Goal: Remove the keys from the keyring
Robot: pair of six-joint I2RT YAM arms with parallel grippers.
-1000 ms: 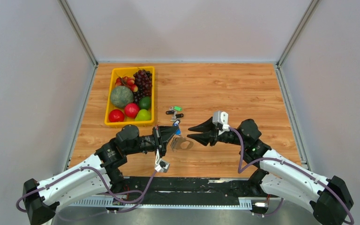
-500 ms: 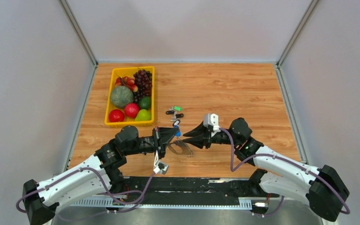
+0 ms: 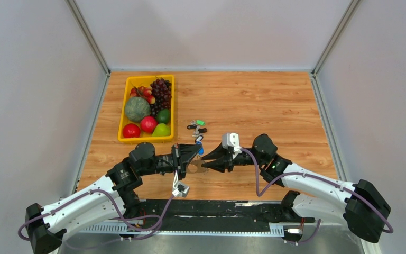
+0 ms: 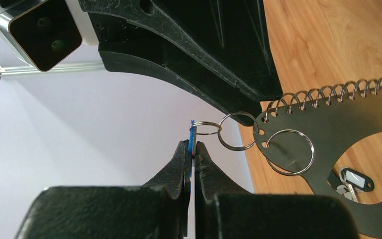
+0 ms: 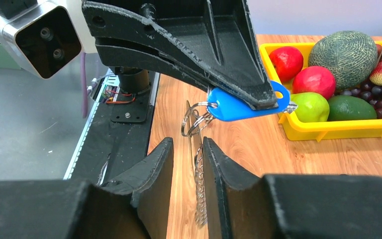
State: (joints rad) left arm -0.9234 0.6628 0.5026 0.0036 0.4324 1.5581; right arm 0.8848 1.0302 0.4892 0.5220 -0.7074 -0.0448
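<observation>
My left gripper [image 4: 193,145] is shut on a blue-headed key [image 4: 191,134] and holds it above the table. The keyring hangs from the key: two linked silvery rings [image 4: 236,132], then a dark flat plate [image 4: 348,119] edged with a row of small rings. My right gripper [image 5: 187,144] is open, with one jaw on each side of the plate's ring row [image 5: 199,199], just below the blue key [image 5: 238,107]. In the top view the two grippers meet at the blue key [image 3: 200,150]. Three loose keys [image 3: 196,127] with black and green heads lie on the table behind.
A yellow basket [image 3: 121,138] of fruit stands at the left rear, close behind the left gripper, and also shows in the right wrist view [image 5: 328,130]. One loose black-headed key [image 4: 354,178] shows under the plate. A black rail runs along the table's near edge [image 3: 217,209].
My right gripper has moved left to the left gripper and now has its open jaws around the hanging plate. The left gripper has stayed in place with the blue key.
</observation>
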